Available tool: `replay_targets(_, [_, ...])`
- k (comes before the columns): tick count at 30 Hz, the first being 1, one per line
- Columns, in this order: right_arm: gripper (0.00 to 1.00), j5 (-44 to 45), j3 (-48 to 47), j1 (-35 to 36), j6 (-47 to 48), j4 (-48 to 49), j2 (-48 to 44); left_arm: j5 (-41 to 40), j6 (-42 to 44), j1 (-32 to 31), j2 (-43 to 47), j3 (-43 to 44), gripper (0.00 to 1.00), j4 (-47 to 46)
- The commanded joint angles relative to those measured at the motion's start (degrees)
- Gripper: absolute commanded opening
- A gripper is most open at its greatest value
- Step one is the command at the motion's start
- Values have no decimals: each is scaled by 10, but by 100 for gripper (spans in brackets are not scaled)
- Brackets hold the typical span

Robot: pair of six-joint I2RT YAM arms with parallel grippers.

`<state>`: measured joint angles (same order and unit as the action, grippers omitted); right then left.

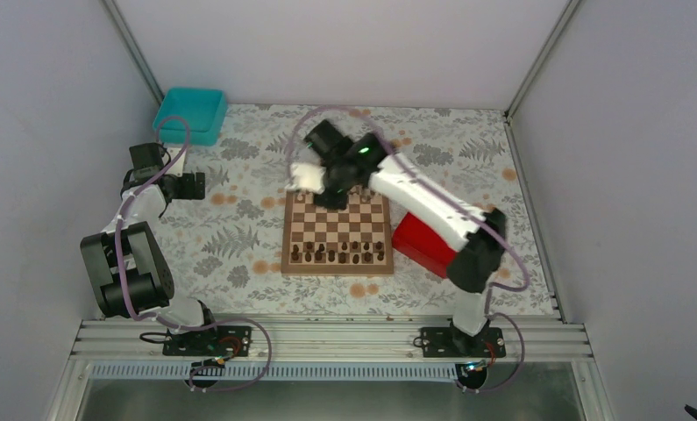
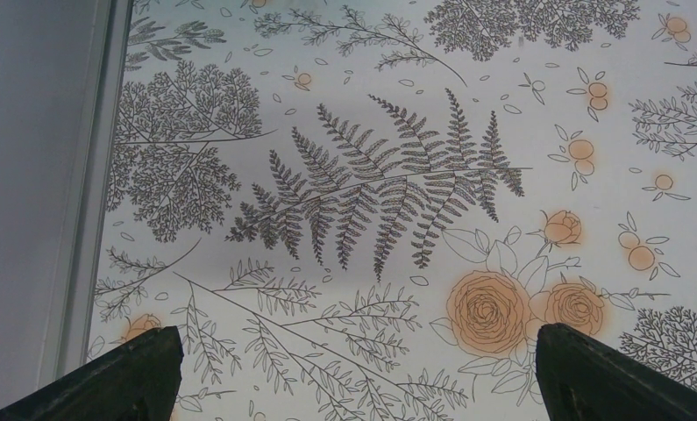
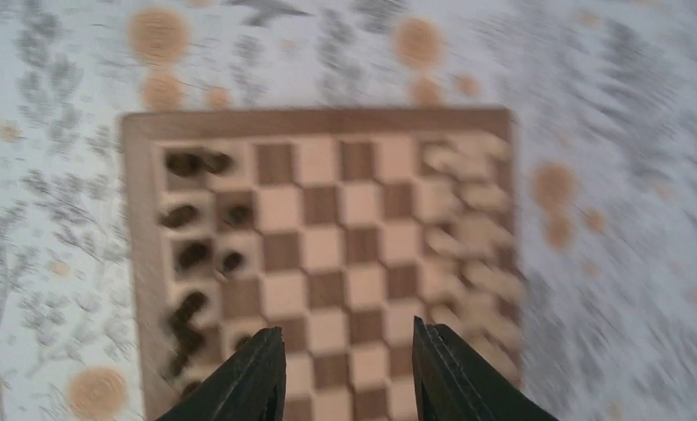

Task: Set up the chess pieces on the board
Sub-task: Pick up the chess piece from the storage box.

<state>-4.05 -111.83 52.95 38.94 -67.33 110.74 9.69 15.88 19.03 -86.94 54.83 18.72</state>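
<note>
Grey walls closed in a table covered with a pale cloth [image 1: 231, 230] printed with ferns and orange roses. At the far left corner sat a teal bin [image 1: 191, 114]. Just near of it my left arm [image 1: 125, 263] was folded back on itself, and my left gripper [image 2: 353, 377] hung over bare cloth well to the left of the board. Its two dark fingers [image 2: 125, 377] were spread to opposite corners of the wrist view, released, with only the printed fern between them. In the middle of the table lay the board [image 1: 337, 226], square to the edges. The chess pieces [image 1: 336, 254], small and dark, stood in the rows nearest my bases. Some pale pieces [image 1: 366, 197] showed at the far side. My right arm [image 1: 432, 206] stretched diagonally over the board's far right corner, with the wrist above the far edge. My right gripper [image 3: 349, 351] was loosened, its fingers [image 3: 257, 373] parted over the middle squares with nothing between them. That wrist view was smeared, so I could only make out dark blobs down one side of the board and pale ones down the other. Right of the board, touching or almost touching its edge, lay a red box [image 1: 423, 244], partly under my right arm.
</note>
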Motion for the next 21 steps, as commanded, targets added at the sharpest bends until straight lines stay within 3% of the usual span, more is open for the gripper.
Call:
replay_targets(1, [40, 1, 46, -107, -12, -2, -100, 11, 1, 5, 3, -4, 100, -9])
replay_targets(8, [42, -16, 226, -336, 16, 34, -239, 16, 1, 5, 4, -3, 100, -8])
replay_targets(14, [43, 8, 392, -523, 56, 75, -294, 19, 1, 5, 4, -2, 100, -5])
replay_targets(21, [43, 39, 497, -577, 55, 111, -320, 27, 1, 6, 4, -3, 100, -6])
